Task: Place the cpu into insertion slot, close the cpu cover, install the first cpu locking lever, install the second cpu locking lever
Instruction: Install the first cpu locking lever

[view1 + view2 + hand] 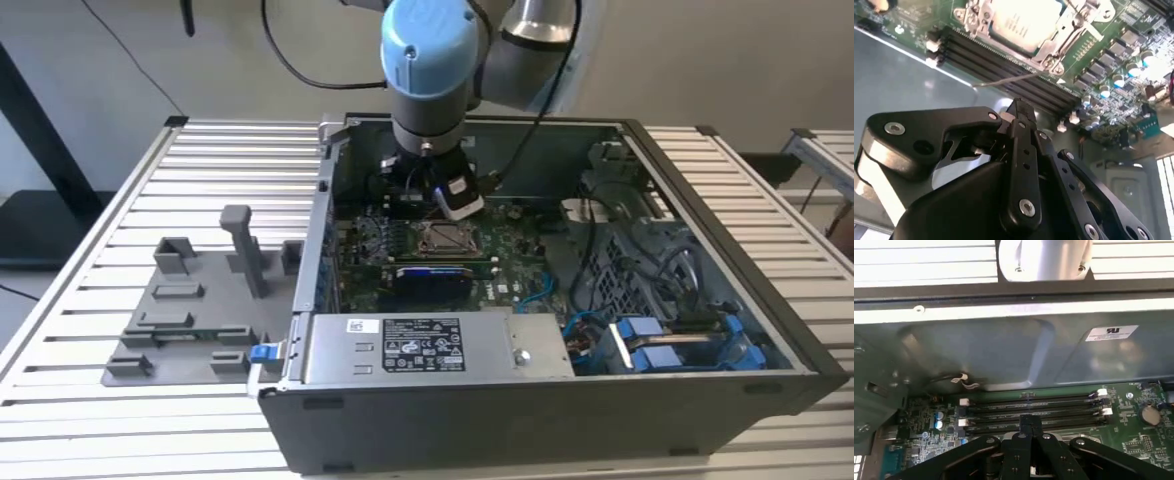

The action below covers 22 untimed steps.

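Closest up, the claw (1016, 107) has its black fingers pressed together at the tips, with nothing pinched between them. It hangs just above the green board, over the row of long dark memory slots (999, 57), which also lie right under the tips in the first wrist view (1030, 422).

Just beyond those slots in the second wrist view sits the chip (1021, 22), flat in its socket, silver-tan top showing. The metal cover (980, 17) lies down around it like a frame. A thin wire lever (1004, 80) juts out from the socket's corner and slants free across the memory slots, near the claw tips but apart from them.

From the exterior view, the socket (445, 237) is in the middle of the board inside the open computer case (534, 420), and the blue-capped arm (427, 60) reaches down into the case just behind it. A labelled metal box (407, 345) sits along the case's near side. The case rests on a white slatted desk (134, 170), and a grey plastic holder (187, 300) stands on the desk at the exterior view's left.
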Available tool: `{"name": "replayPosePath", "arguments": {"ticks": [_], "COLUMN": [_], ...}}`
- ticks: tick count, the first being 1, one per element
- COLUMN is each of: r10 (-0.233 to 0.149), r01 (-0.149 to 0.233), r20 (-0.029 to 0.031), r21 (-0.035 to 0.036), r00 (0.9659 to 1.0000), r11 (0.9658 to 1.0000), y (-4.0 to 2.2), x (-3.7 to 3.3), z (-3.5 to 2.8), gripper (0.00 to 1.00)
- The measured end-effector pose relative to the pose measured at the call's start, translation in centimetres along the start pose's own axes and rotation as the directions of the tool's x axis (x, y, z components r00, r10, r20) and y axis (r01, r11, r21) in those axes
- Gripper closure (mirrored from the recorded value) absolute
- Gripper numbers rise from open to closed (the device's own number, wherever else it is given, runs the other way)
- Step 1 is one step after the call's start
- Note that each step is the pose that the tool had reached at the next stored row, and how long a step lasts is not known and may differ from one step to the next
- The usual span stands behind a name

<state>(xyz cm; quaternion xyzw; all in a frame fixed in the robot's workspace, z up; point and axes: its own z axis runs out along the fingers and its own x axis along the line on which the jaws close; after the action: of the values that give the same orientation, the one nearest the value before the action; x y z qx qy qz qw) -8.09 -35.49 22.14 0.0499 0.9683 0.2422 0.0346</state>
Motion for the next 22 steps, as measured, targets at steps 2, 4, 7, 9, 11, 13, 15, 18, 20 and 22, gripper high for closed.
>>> {"name": "replayPosePath", "arguments": {"ticks": [2,4,7,9,11,13,15,18,20,22], "r10": [0.000,0.000,-0.001,-0.001,-0.001,-0.002,-0.003,-0.003,-0.004,-0.004], "r01": [0.000,0.000,0.001,0.001,0.001,0.002,0.003,0.003,0.004,0.004], "r20": [0.0002,0.0004,0.0010,0.0011,0.0012,0.0007,0.0002,0.0000,-0.0003,-0.0002], "r21": [0.0026,0.0056,0.0196,0.0215,0.0215,0.0217,0.0215,0.0215,0.0216,0.0216], "r00": [1.0000,1.0000,1.0000,1.0000,1.0000,1.0000,1.0000,1.0000,1.0000,1.0000], "r11": [1.0000,1.0000,0.9998,0.9998,0.9998,0.9998,0.9998,0.9998,0.9998,0.9998], "y": [-0.17,-0.29,-0.38,-0.54,-0.67,-0.72,-0.79,-1.01,-1.09,-1.16], "x": [0.02,0.07,0.16,0.20,0.39,0.53,0.54,0.57,0.65,0.88], "z": [0.32,0.53,0.68,0.97,1.17,1.21,1.31,1.56,1.63,1.70], "gripper": [0.89,0.89,0.89,0.89,0.89,0.89,0.89,0.89,0.89,0.89]}}
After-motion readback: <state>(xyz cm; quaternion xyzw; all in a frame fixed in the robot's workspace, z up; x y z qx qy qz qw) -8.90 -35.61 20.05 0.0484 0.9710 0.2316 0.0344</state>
